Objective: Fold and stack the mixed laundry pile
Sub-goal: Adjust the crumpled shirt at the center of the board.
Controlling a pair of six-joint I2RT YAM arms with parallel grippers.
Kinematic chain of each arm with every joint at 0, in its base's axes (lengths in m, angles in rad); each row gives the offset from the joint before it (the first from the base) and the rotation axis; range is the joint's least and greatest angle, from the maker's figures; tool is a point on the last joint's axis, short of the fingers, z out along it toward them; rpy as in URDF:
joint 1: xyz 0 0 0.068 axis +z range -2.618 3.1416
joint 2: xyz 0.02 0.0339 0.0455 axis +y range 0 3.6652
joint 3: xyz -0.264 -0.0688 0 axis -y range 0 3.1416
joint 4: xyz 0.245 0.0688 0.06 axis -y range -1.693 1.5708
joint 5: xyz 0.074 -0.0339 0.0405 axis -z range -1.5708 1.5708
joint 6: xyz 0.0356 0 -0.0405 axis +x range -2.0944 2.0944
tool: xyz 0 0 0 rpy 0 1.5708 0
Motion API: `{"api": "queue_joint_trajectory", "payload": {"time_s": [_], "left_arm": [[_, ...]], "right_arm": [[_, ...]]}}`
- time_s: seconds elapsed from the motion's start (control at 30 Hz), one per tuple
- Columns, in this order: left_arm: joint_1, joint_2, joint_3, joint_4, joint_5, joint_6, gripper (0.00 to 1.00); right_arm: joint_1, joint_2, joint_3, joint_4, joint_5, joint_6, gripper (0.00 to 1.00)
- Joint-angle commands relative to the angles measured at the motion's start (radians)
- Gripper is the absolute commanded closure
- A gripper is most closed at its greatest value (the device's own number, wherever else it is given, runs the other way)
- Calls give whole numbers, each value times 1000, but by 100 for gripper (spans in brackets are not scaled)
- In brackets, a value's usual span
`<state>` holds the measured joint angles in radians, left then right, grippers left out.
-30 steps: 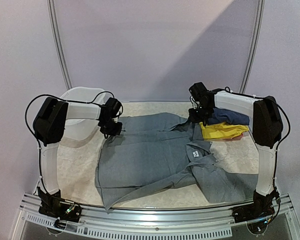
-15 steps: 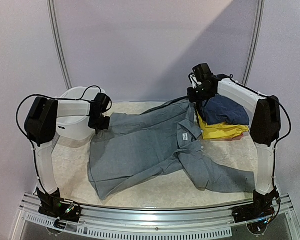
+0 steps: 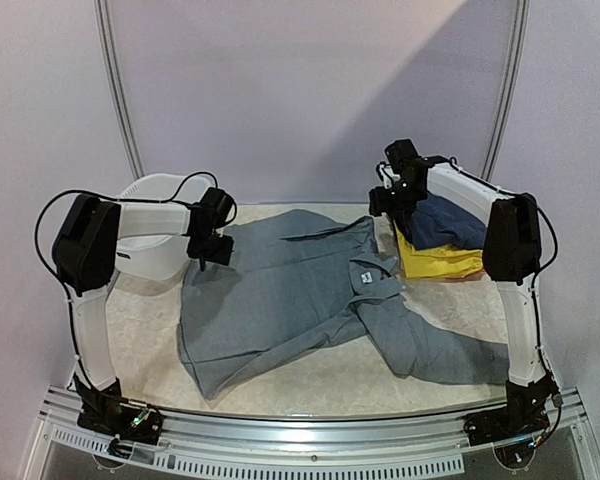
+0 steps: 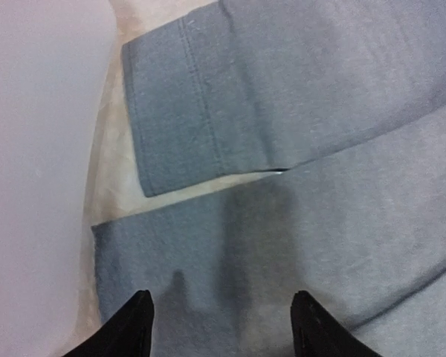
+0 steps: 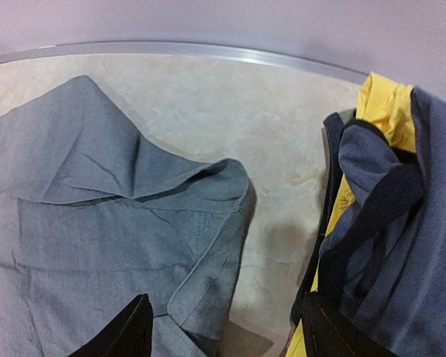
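A large grey garment (image 3: 300,300) lies spread across the middle of the table, one part trailing to the front right. Above its far left edge hovers my left gripper (image 3: 207,262), open; in the left wrist view the left gripper (image 4: 223,327) has only grey cloth (image 4: 320,223) below it. Over the garment's far right corner (image 5: 208,253) stands my right gripper (image 3: 384,208), also open and holding nothing (image 5: 223,331). Just to its right, a navy top (image 3: 445,222) lies on yellow clothes (image 3: 440,262).
A white plastic basin (image 3: 152,222) stands at the far left, close beside the left gripper, and fills the left side of the left wrist view (image 4: 37,149). The table's straight far rim (image 5: 208,50) runs behind the garment.
Both grippers have opened and let go of the grey garment. They had drawn its far edge toward the back; that edge now lies rumpled on the table.
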<state>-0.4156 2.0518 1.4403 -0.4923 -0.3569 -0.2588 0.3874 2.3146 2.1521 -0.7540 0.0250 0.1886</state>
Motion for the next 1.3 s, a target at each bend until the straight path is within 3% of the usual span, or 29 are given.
{"api": "queue_joint_trajectory", "payload": {"time_s": [0.0,0.1,0.3,0.47,0.67,0.93,1.27], "left_arm": [[-75,-104,-5,2,14,21,32],[-139,-156,-14,11,41,64,30],[-327,-223,-56,153,244,240,31],[-460,-135,30,185,343,377,32],[-538,45,224,151,416,460,34],[-578,240,456,30,506,506,37],[-613,342,555,-33,535,543,47]], "right_arm": [[45,-164,-62,-8,-31,-18,29],[77,-252,-158,-8,20,-23,26],[88,-468,-423,30,180,48,25],[89,-678,-633,44,288,113,22],[89,-895,-795,33,336,168,20],[90,-1045,-884,1,352,190,18],[90,-1076,-900,8,342,190,17]]}}
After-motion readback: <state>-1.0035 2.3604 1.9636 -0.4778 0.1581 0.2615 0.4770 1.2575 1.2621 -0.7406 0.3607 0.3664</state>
